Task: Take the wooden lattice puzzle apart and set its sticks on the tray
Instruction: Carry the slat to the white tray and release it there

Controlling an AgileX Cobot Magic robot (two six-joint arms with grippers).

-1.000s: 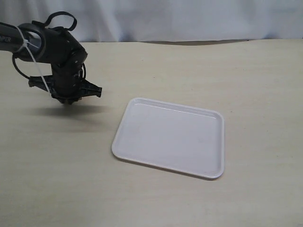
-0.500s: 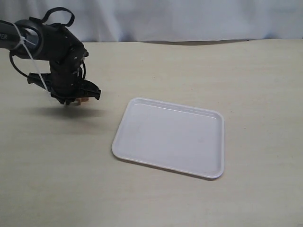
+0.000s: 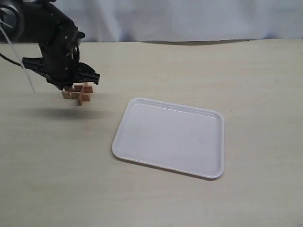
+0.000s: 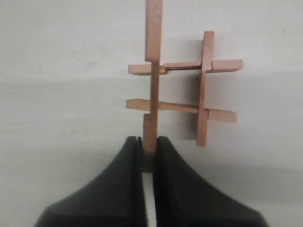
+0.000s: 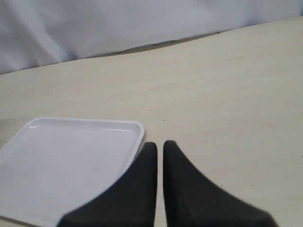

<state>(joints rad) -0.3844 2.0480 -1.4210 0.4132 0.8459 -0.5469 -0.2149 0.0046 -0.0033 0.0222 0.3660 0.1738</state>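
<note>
Just a pale beige wood-grain tabletop (image 3: 156, 198) with a wrinkly white-grey cloth backdrop (image 3: 189, 19) behind it, soft even lighting.

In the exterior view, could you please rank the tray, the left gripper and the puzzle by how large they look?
1. tray
2. left gripper
3. puzzle
The gripper's assembly looks clearly bigger than the puzzle.

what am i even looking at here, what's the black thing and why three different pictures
It is a robot with two arms, each ending in a two-fingered gripper. One picture is a camera off the arms viewing the whole table; the other two are cameras on the wrists. The left gripper is shut on one stick of a small wooden lattice puzzle, holding it above the table. A white tray lies empty beside it. The right gripper holds nothing, its fingers nearly together, well away from the tray.
</note>
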